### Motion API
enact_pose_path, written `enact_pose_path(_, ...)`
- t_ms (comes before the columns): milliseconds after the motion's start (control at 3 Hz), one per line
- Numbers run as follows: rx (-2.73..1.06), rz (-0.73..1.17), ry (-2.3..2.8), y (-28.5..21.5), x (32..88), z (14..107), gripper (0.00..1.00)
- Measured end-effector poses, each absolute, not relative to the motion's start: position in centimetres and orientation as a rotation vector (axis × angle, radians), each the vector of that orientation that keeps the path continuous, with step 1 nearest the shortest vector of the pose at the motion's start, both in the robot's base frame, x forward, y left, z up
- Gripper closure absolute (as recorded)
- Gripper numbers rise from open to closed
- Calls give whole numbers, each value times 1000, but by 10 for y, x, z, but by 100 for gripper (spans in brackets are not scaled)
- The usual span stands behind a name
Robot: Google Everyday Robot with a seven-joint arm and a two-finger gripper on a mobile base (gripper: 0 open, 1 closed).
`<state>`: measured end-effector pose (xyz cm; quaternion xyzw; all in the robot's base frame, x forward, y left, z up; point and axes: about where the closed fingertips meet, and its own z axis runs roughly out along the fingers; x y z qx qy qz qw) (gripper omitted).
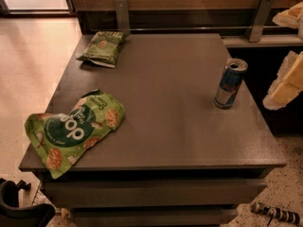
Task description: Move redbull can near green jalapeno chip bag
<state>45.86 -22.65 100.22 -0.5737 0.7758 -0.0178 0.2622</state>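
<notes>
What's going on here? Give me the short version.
Nothing is being handled right now. The redbull can stands upright near the right edge of the table, untouched. The green jalapeno chip bag lies at the far left corner, well apart from it. A larger bright green bag overhangs the near left edge. The gripper seems to be the pale shape at the right edge, above the tabletop.

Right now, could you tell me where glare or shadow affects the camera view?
In the camera view, bright light washes out the floor upper left; the redbull can top glints; the table front lies in shadow, where a dark shape sits at lower left.
</notes>
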Motion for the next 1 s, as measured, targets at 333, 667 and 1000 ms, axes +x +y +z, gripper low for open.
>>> enact_pose_path(333, -1350, 104, 2008, -266, 487, 1000, 0)
enact_pose_path(667, -1201, 218, 1912, -286, 502, 1000, 0)
enact_pose_path(1000, -1132, 308, 1837, -278, 504, 987, 0)
